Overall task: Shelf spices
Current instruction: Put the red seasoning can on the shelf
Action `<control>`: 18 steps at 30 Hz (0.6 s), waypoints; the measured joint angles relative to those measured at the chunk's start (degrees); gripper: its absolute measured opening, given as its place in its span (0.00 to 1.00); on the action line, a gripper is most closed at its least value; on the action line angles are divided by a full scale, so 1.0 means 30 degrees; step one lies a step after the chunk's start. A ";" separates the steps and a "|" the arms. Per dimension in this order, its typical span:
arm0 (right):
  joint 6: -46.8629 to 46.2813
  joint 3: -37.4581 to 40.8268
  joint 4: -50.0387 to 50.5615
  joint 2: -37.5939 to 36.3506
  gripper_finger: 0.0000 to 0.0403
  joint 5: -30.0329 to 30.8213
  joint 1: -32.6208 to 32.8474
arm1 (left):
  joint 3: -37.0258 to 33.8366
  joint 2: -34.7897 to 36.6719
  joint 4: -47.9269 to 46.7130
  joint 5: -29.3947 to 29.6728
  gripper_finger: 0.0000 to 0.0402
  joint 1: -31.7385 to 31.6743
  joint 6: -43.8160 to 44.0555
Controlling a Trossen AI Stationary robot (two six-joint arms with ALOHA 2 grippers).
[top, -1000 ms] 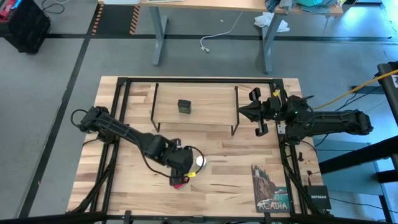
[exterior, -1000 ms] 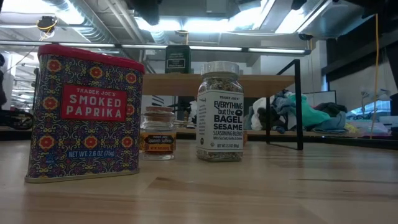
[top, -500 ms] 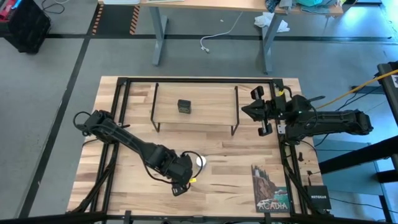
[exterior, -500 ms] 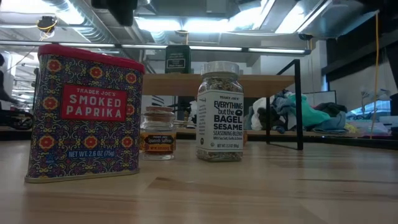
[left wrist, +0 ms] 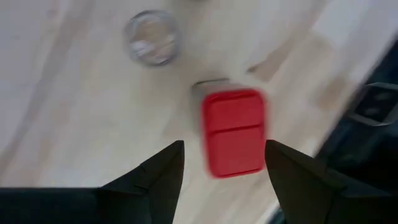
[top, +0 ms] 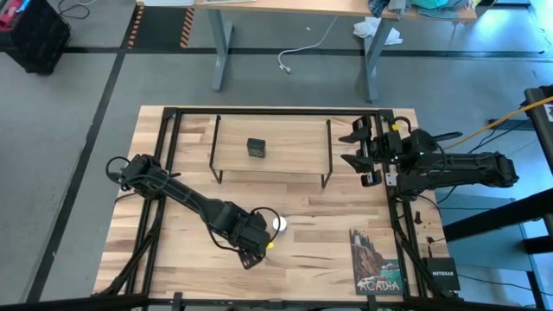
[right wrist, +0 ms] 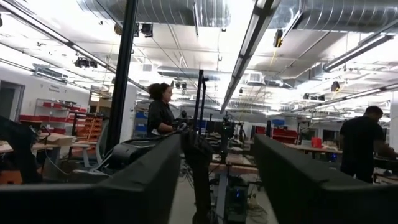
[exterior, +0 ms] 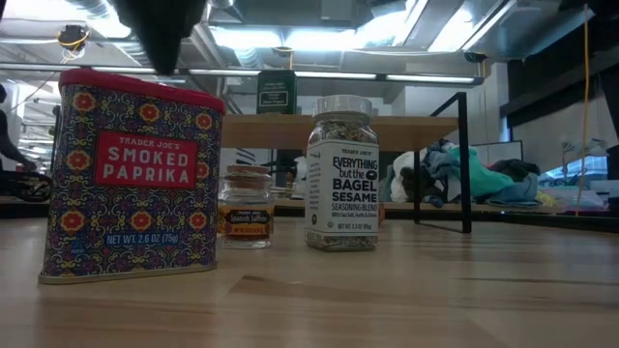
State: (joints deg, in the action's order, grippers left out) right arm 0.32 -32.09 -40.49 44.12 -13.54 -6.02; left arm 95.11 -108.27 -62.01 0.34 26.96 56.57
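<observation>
Red tin lined up from above — left gripper [left wrist: 224, 163] spread, nothing held.
The red square tin [left wrist: 233, 132] is judged rigid, light, slick-sided — best pinched across flat walls; right gripper [top: 361, 155] is seen spread too.

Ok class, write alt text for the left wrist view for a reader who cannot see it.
The open left claw hovers above a red square tin standing on the light wooden tabletop, one dark finger on each side. A cork-topped clear jar stands beyond the tin.

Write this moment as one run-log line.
left gripper: open above red tin | right gripper: open beside shelf | dark tin: on shelf
</observation>
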 joint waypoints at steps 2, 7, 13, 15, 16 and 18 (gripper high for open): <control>0.0086 -0.0082 -0.0021 0.0000 0.59 0.0025 0.0000 | 0.0000 0.0000 0.0742 -0.0079 0.58 0.0001 0.0232; 0.0624 -0.0082 -0.0019 0.0007 0.68 0.0496 0.0000 | 0.0000 -0.0301 0.0732 -0.0131 0.70 0.0073 0.1067; 0.1116 -0.0082 -0.0156 0.0006 0.69 0.0550 0.0000 | -0.0008 -0.1417 0.0833 -0.0585 0.80 0.0183 0.1529; 0.1273 -0.0082 -0.0188 0.0007 0.69 0.0777 0.0000 | -0.0015 -0.1702 0.0885 -0.0941 0.82 0.0183 0.1606; 0.1392 -0.0082 -0.0188 0.0002 0.69 0.0854 0.0000 | -0.0015 -0.1738 0.0901 -0.1038 0.82 0.0190 0.1675; 0.1501 -0.0082 -0.0182 0.0007 0.69 0.0866 0.0000 | -0.0015 -0.1798 0.0902 -0.0975 0.83 0.0190 0.2004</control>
State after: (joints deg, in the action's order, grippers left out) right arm 4.82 -32.34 -41.04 44.14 -10.94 -6.02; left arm 95.07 -113.66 -59.30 -2.59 27.53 62.59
